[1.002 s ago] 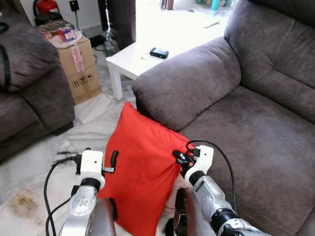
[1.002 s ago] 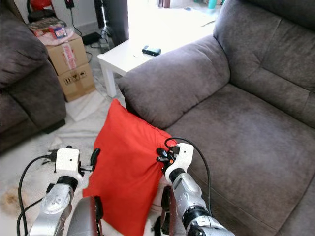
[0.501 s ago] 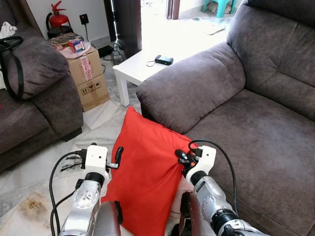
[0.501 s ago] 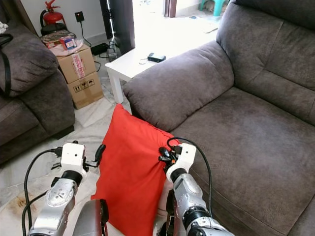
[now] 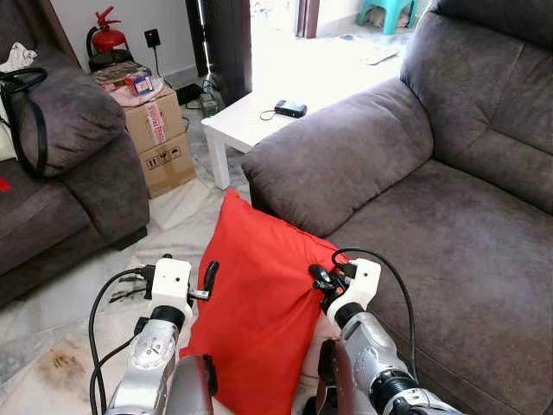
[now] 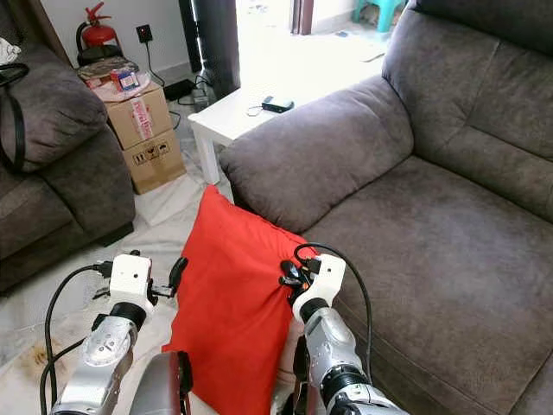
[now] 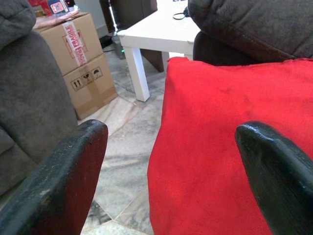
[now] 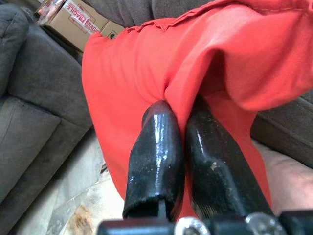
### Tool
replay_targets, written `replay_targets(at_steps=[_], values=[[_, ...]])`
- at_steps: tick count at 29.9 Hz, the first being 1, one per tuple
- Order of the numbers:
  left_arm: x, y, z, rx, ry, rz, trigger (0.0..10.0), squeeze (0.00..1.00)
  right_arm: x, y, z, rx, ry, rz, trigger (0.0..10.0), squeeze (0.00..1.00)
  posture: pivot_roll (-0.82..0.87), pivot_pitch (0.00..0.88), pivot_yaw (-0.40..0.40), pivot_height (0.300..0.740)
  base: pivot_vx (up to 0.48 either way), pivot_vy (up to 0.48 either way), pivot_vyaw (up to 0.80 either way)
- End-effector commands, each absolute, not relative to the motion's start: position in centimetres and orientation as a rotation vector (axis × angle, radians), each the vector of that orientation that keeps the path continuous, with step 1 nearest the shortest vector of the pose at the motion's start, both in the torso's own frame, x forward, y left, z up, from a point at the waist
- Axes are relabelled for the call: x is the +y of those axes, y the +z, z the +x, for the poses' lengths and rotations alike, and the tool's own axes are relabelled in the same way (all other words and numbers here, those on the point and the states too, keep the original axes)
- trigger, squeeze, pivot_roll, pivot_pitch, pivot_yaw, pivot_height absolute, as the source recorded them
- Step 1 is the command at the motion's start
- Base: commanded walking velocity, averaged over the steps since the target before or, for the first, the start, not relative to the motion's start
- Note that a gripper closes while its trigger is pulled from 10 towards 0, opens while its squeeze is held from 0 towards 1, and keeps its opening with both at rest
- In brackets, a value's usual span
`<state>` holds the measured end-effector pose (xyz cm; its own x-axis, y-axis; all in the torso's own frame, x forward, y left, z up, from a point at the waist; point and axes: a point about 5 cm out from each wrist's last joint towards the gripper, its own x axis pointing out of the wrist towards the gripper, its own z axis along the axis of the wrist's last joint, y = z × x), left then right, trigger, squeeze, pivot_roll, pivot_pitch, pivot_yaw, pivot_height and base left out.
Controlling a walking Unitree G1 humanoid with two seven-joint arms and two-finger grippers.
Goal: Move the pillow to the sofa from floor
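Slippage threatens: right hand (image 6: 289, 278) pinches only a thin fold of the pillow (image 6: 232, 303), left hand (image 5: 206, 281) gapes wide beside it.

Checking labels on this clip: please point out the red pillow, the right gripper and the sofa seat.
red pillow (image 5: 259, 303), left eye view, middle of its face
right gripper (image 8: 183, 147), right wrist view, between its fingertips, pinching pillow fabric
sofa seat (image 5: 467, 251), left eye view, bare cushion

You see the red pillow (image 6: 229, 307) standing on the floor (image 6: 164, 207), leaning against the grey sofa (image 6: 415, 216). Your right gripper (image 6: 288, 277) pinches its right edge; your left gripper (image 6: 177, 272) sits at its left edge.
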<state>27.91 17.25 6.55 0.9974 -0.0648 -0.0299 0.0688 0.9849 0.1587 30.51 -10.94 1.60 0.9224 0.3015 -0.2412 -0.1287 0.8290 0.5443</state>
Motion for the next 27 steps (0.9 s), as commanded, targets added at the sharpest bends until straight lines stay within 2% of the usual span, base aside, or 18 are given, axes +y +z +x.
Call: replay_targets(at_steps=[1, 27], values=[[17.32, 6.28, 27.79, 0.034, -0.073, 0.159, 10.0, 0.00, -11.76, 3.79, 31.90, 0.189, 0.221, 0.527, 10.0, 0.00, 0.09, 0.022, -0.024, 0.602, 0.000, 0.000, 0.00], [17.37, 6.28, 27.78, 0.034, -0.078, 0.164, 10.0, 0.00, -11.87, 3.74, 31.90, 0.191, 0.212, 0.536, 10.0, 0.00, 0.10, 0.050, -0.018, 0.712, 0.000, 0.000, 0.00]])
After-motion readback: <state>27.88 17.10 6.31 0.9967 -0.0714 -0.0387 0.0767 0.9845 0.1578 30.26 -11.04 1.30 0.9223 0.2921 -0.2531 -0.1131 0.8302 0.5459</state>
